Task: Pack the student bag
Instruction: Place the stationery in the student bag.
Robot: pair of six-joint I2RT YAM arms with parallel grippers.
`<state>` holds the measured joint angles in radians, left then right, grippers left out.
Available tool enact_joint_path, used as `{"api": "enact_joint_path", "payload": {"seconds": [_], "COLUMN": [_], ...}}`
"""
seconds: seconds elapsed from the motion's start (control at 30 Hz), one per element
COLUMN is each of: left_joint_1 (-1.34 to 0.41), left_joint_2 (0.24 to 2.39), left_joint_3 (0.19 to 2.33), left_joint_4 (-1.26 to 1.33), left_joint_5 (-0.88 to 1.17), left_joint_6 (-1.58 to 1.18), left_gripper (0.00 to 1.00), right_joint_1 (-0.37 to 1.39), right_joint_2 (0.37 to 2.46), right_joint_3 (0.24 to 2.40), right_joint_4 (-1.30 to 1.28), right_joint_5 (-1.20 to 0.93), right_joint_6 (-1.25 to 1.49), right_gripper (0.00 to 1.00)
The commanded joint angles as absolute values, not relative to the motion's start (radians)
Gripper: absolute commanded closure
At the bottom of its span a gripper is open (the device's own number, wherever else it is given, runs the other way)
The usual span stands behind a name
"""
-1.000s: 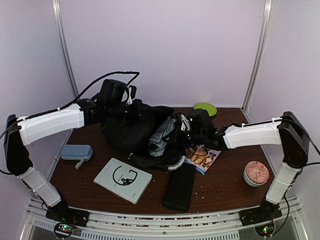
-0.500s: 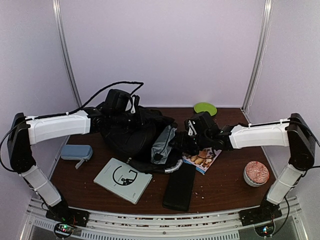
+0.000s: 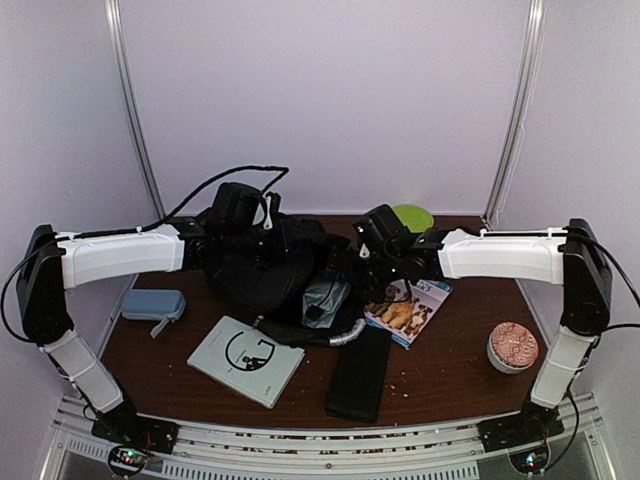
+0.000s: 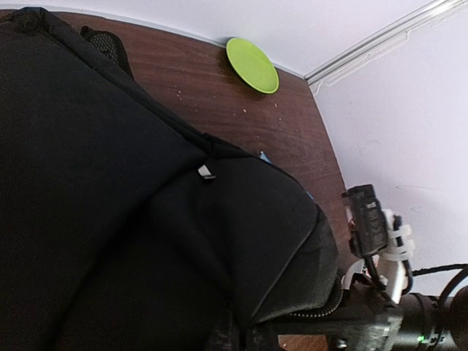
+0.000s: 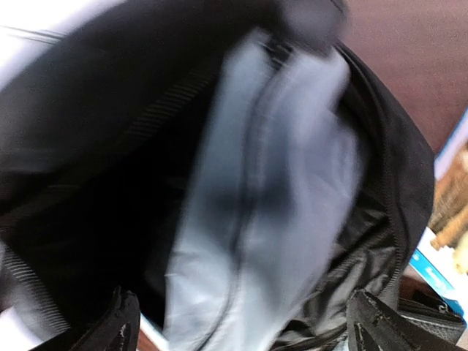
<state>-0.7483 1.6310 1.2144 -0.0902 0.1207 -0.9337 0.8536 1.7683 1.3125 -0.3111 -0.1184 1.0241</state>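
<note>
The right hand stands spread wide and empty at the mouth of the student bag, with grey lining showing inside. The left hand is clenched at the bag's rear top (apparently gripping fabric). Best to hold that mouth open while the right fetches the slim black case in front of the bag.

— What sits at the far edge of the table?
— A green plate. A blue-grey pouch lies by the left edge.
— And near the front edge?
— A pale book with a black ring on it, and a flat black case beside it. A picture booklet lies just behind the case. A patterned bowl sits near the right edge.
</note>
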Motion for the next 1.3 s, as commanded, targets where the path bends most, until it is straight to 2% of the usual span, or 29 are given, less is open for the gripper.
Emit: {"api": "enact_joint_path", "payload": {"seconds": [0.0, 0.23, 0.6, 0.9, 1.07, 1.23, 1.27], "left_joint_1": [-0.738, -0.739, -0.748, -0.754, -0.756, -0.756, -0.755], "left_joint_2": [1.609, 1.592, 1.597, 1.588, 1.577, 1.569, 1.568], "left_joint_3": [1.204, 1.189, 1.183, 1.182, 1.188, 1.199, 1.204], "left_joint_4": [0.034, 0.042, 0.057, 0.058, 0.050, 0.034, 0.030], "left_joint_5": [0.093, 0.090, 0.092, 0.100, 0.102, 0.094, 0.095], "left_joint_6": [-0.936, -0.935, -0.937, -0.937, -0.935, -0.933, -0.934], "left_gripper": [1.00, 1.00, 1.00, 1.00, 1.00, 1.00, 1.00], "right_joint_1": [0.863, 0.870, 0.882, 0.884, 0.884, 0.877, 0.876], "right_joint_2": [1.824, 1.879, 1.997, 2.076, 2.091, 2.049, 2.031], "right_joint_3": [1.359, 1.447, 1.600, 1.641, 1.629, 1.570, 1.558], "right_joint_4": [-0.398, -0.437, -0.567, -0.560, -0.524, -0.450, -0.435], "right_joint_5": [-0.042, 0.025, 0.042, 0.040, 0.025, 0.001, -0.003], "right_joint_6": [1.097, 1.124, 1.126, 1.138, 1.124, 1.100, 1.094], "right_gripper": [0.03, 0.06, 0.04, 0.11, 0.28, 0.58, 0.66]}}
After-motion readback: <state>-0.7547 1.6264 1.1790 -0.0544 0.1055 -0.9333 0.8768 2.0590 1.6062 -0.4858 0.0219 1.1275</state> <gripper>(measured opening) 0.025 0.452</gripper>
